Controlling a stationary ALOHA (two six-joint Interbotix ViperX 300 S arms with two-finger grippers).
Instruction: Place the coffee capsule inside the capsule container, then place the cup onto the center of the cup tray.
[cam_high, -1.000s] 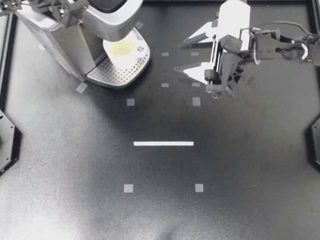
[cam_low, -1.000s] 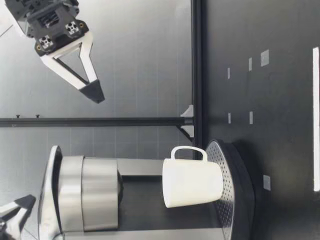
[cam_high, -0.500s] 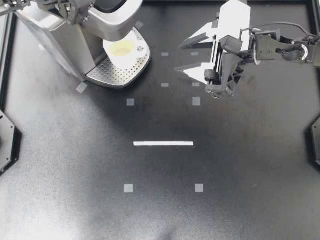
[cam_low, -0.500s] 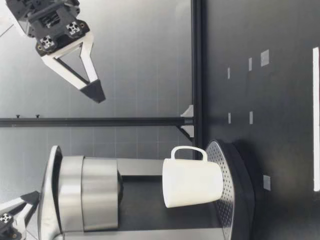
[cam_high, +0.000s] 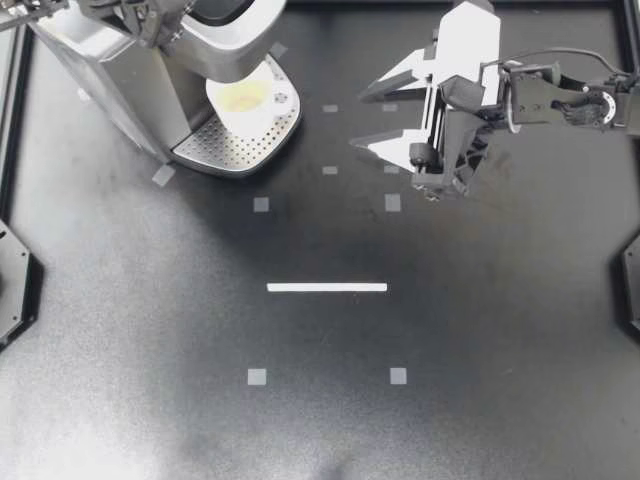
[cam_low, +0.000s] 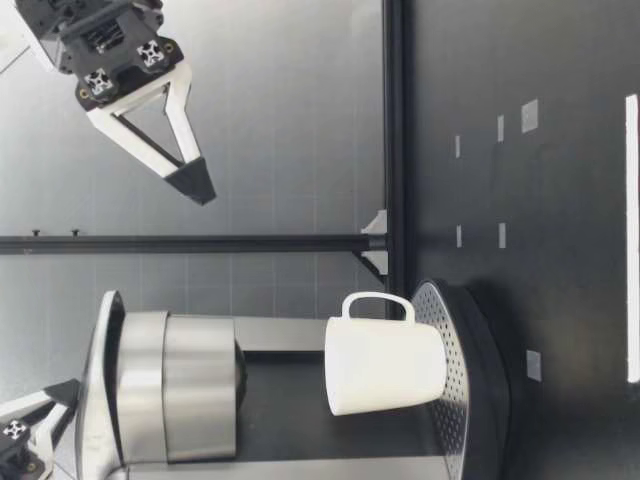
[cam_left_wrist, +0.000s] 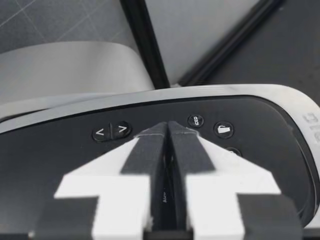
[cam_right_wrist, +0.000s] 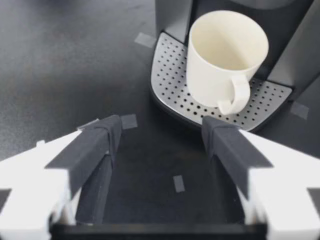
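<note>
Black table (cam_high: 320, 400) is carrying everything; a white strip (cam_high: 326, 287) and small grey tape squares (cam_high: 260, 204) are lying on it.

Coffee machine (cam_high: 110, 70) is sitting at the far left corner, its head overhanging the tray.

My right gripper (cam_high: 362, 115) is hovering above the table, well apart from the machine, fingers spread wide and holding nothing. In the low view it (cam_low: 190, 185) is hanging high over the surface. In the right wrist view the cup is showing ahead, beyond the right-hand finger's tip and far from it.

My left gripper (cam_high: 150, 22) is hovering at the machine's top. In the left wrist view its fingers (cam_left_wrist: 145, 155) are pressed together, gripping nothing, over the dark button panel (cam_left_wrist: 50, 165).

Cup tray (cam_high: 235, 150), perforated metal, is projecting from the machine's base.

White cup (cam_high: 245, 98) is standing upright on the tray under the head, handle (cam_right_wrist: 235, 97) pointing toward my right gripper.
</note>
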